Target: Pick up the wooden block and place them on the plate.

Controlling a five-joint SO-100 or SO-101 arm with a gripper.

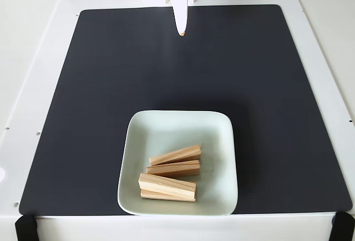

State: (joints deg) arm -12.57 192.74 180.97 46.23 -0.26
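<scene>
Fixed view: plate sat on the black mat near the surface's front edge, roughly centred left-to-right, its front rim almost at the mat's front border. All four wooden blocks were inside the plate, in its front half. Top block lay tilted, right end higher in frame. Second block lay just below it, nearly touching at the left ends. Third block was angled the other way and sat over the fourth block, of which just the lower edge peeked out along the front. Pincer hung at the back edge of the mat, centre, well apart from the plate, white fingers coming to a narrow point with an orange tip; looked closed with nothing held. Black clamps sat at the surface's front corners.
</scene>
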